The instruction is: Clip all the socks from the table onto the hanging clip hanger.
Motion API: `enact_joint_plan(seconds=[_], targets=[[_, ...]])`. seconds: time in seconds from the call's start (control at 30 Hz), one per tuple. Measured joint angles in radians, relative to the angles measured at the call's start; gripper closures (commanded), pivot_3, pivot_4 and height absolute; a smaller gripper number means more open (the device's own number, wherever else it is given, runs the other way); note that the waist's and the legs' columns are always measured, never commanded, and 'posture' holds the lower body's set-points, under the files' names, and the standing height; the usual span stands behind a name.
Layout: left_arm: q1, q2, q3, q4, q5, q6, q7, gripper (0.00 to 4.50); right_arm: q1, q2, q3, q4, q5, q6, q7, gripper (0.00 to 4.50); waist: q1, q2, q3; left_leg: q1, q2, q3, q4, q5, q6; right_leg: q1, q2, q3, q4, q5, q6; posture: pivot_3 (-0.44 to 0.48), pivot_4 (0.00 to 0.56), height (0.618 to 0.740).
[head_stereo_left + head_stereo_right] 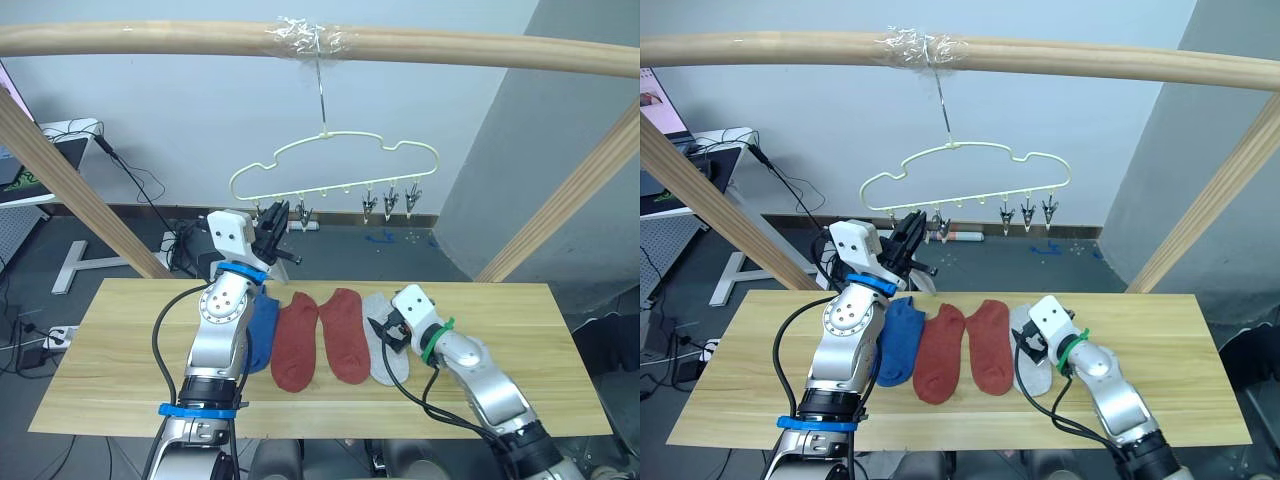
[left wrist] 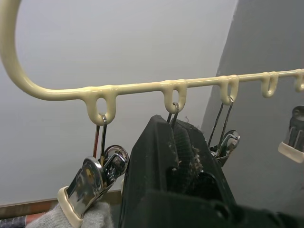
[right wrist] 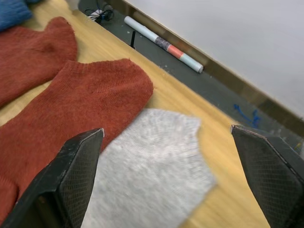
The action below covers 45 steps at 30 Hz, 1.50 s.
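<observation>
The pale-yellow clip hanger [image 1: 335, 150] hangs by its hook from the top pole. My left gripper [image 1: 272, 220] is raised to its left clips, its fingers [image 2: 175, 156] shut around the second clip, whose wire runs up to the hanger bar [image 2: 137, 86]. The neighbouring clip [image 2: 95, 175] bites grey fabric [image 2: 71, 219]. On the table [image 1: 120, 340] lie a blue sock [image 1: 264, 335], two rust-red socks [image 1: 296, 345] [image 1: 345, 335] and a light grey sock [image 1: 388, 352]. My right gripper [image 1: 386, 333] hovers open over the grey sock [image 3: 152, 166], a finger on either side.
A round wooden pole [image 1: 150, 38] crosses overhead, with slanted poles at the left [image 1: 70, 180] and right [image 1: 570, 200]. Free clips [image 1: 390, 203] hang at the hanger's right. Cables and a tube [image 3: 161, 42] lie on the floor behind the table.
</observation>
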<state>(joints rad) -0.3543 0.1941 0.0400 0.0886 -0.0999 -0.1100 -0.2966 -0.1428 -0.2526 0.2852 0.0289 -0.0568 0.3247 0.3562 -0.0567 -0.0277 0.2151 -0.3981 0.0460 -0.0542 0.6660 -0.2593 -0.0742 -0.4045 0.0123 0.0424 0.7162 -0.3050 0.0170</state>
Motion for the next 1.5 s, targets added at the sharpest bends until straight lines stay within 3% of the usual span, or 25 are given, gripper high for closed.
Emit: enact_joint_plan(seconds=[0.27, 0.3, 0.37, 0.53, 0.6, 0.77, 1.17, 1.5], targets=[[-0.001, 0.004, 0.005, -0.001, -0.003, 0.011, -0.003, 4.5, -0.072, 0.065, -0.039, 0.217, -0.001, -0.055, -0.031, 0.03, 0.002, 0.0, 0.0, 0.0, 0.0, 0.0, 0.0, 0.0, 0.0, 0.0, 0.0, 0.0, 0.0, 0.0, 0.0, -0.047, 0.163, 0.705], [-0.001, 0.004, 0.005, -0.001, -0.003, 0.013, -0.003, 4.5, -0.078, 0.075, -0.042, 0.248, -0.001, -0.058, -0.033, 0.19, 0.002, 0.0, 0.0, 0.0, 0.0, 0.0, 0.0, 0.0, 0.0, 0.0, 0.0, 0.0, 0.0, 0.0, 0.0, -0.047, 0.163, 0.705], [-0.001, 0.005, 0.005, -0.002, -0.004, 0.014, -0.004, 4.5, -0.085, 0.088, -0.051, 0.277, 0.0, -0.066, -0.034, 0.62, 0.002, 0.0, 0.0, 0.0, 0.0, 0.0, 0.0, 0.0, 0.0, 0.0, 0.0, 0.0, 0.0, 0.0, 0.0, -0.038, 0.164, 0.705], [0.001, 0.006, 0.005, -0.004, -0.004, 0.015, -0.01, 4.5, -0.096, 0.102, -0.055, 0.302, -0.002, -0.079, -0.033, 2.34, 0.004, 0.0, -0.001, 0.0, 0.0, 0.0, 0.0, 0.0, 0.0, 0.0, 0.0, 0.0, 0.0, 0.0, 0.0, -0.038, 0.162, 0.705], [0.002, 0.006, 0.006, -0.005, -0.004, 0.015, -0.012, 4.5, -0.095, 0.102, -0.056, 0.303, -0.003, -0.081, -0.032, 2.69, 0.004, 0.0, -0.001, 0.0, 0.0, 0.0, 0.0, 0.0, 0.0, 0.0, 0.0, 0.0, 0.0, 0.0, 0.0, -0.038, 0.162, 0.705], [0.012, 0.007, 0.007, -0.013, -0.01, 0.019, -0.019, 4.5, -0.07, 0.09, -0.055, 0.277, -0.005, -0.084, -0.019, 4.45, 0.005, 0.001, -0.004, 0.0, 0.0, 0.0, 0.0, 0.0, 0.0, 0.0, 0.0, 0.001, 0.0, 0.0, 0.0, -0.052, 0.155, 0.705], [0.021, 0.013, 0.008, -0.07, -0.018, 0.088, -0.02, 4.5, -0.032, -0.049, -0.012, -0.044, -0.03, -0.04, 0.124, 4.48, 0.003, 0.0, -0.005, 0.0, 0.0, 0.0, 0.0, 0.0, 0.0, 0.0, 0.0, 0.0, 0.0, 0.001, 0.001, -0.05, 0.146, 0.705], [0.028, 0.034, 0.009, -0.155, -0.063, 0.194, -0.05, 4.5, -0.085, -0.084, 0.037, -0.208, -0.003, 0.053, 0.255, 4.48, 0.003, 0.0, -0.005, 0.0, 0.0, -0.001, 0.001, 0.0, -0.001, 0.0, 0.0, 0.0, 0.001, 0.001, 0.001, -0.056, 0.138, 0.705]])
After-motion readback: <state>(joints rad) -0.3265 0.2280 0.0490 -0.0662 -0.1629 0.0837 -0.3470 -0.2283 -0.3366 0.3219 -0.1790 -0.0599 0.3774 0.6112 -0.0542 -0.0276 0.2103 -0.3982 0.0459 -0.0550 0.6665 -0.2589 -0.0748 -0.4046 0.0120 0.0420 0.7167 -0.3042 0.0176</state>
